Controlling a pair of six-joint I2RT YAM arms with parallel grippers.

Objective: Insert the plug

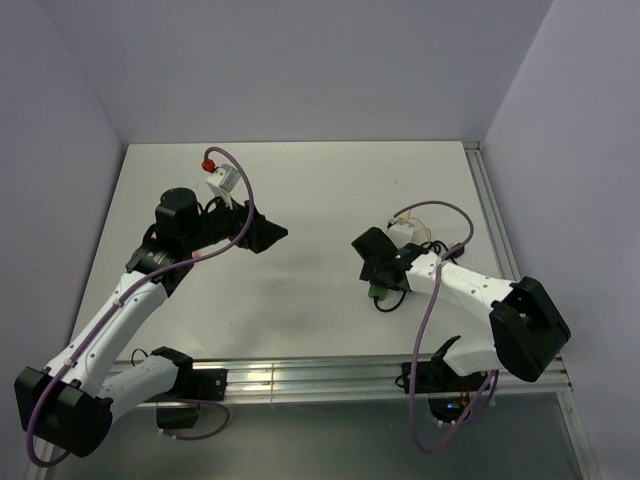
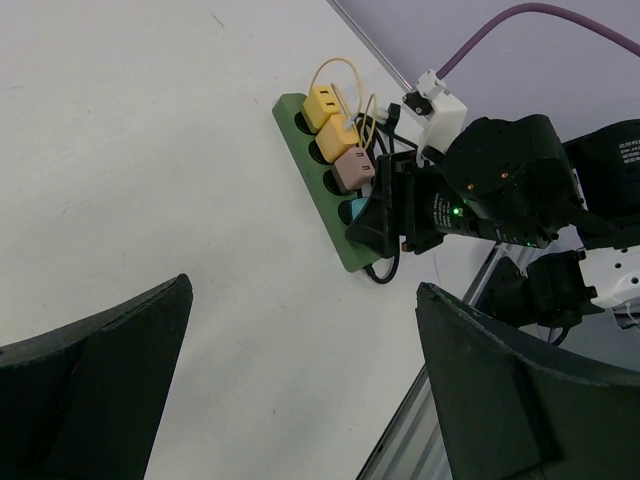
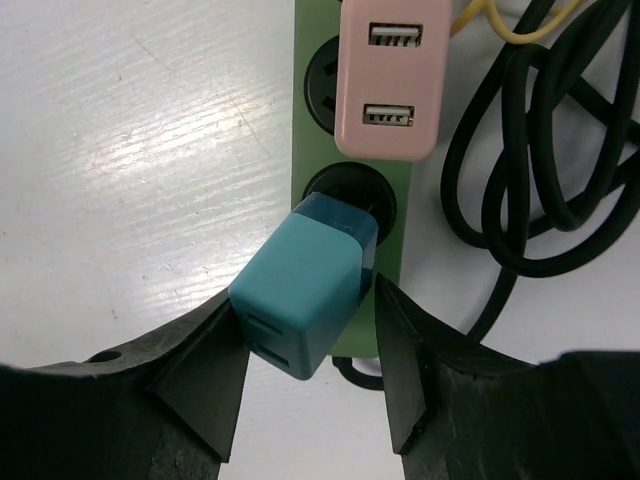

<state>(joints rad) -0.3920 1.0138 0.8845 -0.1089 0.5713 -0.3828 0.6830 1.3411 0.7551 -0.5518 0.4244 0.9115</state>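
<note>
A green power strip [image 3: 305, 165] lies on the white table, seen also in the left wrist view [image 2: 300, 115] and partly under my right arm in the top view [image 1: 380, 291]. A pink USB plug [image 3: 390, 80] sits in one socket, two yellow plugs [image 2: 333, 118] beyond it. My right gripper [image 3: 308, 300] is part open around a teal plug [image 3: 305, 290], tilted, its front end at the round socket [image 3: 350, 188] at the strip's end; its prongs are hidden. My left gripper [image 2: 305, 290] is open and empty above bare table, well left of the strip [image 1: 275, 233].
A coiled black cable [image 3: 530, 150] lies right of the strip. Yellow wires loop off the yellow plugs. A metal rail [image 1: 300, 378] runs along the near table edge and another along the right edge [image 1: 490, 210]. Walls enclose the table.
</note>
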